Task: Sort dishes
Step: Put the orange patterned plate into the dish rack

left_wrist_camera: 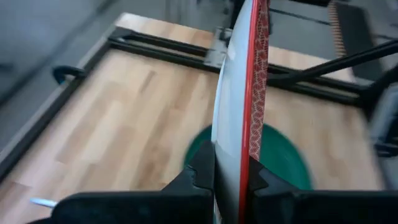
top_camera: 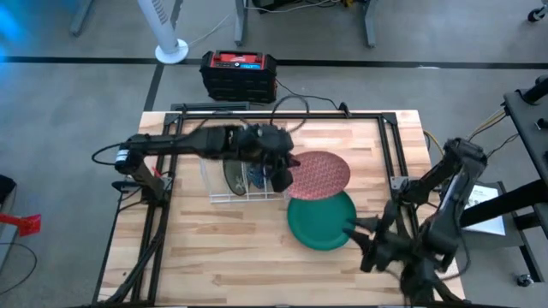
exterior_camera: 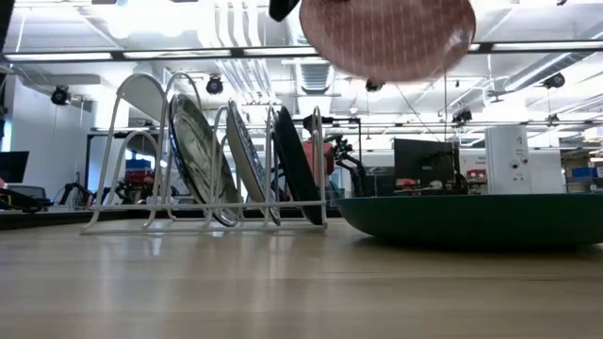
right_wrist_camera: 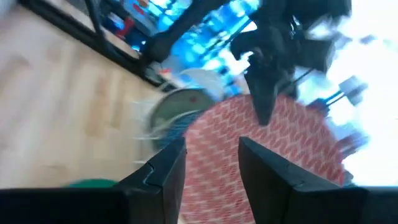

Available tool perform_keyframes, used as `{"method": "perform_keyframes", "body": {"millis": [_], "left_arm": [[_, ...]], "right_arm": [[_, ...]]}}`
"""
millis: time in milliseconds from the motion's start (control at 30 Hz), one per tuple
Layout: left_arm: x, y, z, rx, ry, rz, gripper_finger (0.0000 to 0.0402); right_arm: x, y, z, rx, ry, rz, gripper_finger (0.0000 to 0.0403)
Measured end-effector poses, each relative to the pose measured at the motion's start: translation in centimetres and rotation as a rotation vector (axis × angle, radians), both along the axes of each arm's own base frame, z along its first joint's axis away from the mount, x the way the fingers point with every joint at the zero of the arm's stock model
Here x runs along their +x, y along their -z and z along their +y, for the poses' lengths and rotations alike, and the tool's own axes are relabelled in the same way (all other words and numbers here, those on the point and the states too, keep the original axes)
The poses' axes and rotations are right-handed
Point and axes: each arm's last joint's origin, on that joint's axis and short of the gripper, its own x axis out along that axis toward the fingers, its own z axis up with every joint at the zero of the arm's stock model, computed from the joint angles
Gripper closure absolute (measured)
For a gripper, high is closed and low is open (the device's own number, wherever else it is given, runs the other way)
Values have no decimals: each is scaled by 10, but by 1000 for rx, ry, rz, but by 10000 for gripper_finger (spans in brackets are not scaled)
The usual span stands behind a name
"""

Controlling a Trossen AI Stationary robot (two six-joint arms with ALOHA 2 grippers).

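High view: left gripper clamped on rim of round red-pink patterned plate, held aloft over plain dark green plate on desk | right gripper beside green plate, jaws part-open, empty | step: bringing red plate over green plate | next: turn it flatter, still over green plate.

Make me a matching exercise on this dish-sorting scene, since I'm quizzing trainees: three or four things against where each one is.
Things:
1. red patterned plate
2. green plate
3. blue plate
4. right hand

Places:
A. flat on the table
B. standing in the white rack
C. at the green plate's edge, open
D. held above the table in the left hand

Pairs: 1-D, 2-A, 3-B, 4-C
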Motion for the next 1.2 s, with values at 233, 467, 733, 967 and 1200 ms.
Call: {"method": "perform_keyframes", "body": {"millis": [233,467,733,967,1200], "left_arm": [[12,-46,19,-286,158,-25,400],[22,-44,48,-454,105,-1,400],[21,-21,65,-500,55,85,400],[22,-19,64,-549,83,85,400],[19,-30,61,-550,112,55,400]], "right_arm": [[33,24,22,-376,143,5,269],[54,33,31,-400,180,23,214],[70,48,34,-418,209,40,134],[90,75,29,-468,257,85,101],[108,97,22,-478,305,105,104]]}}
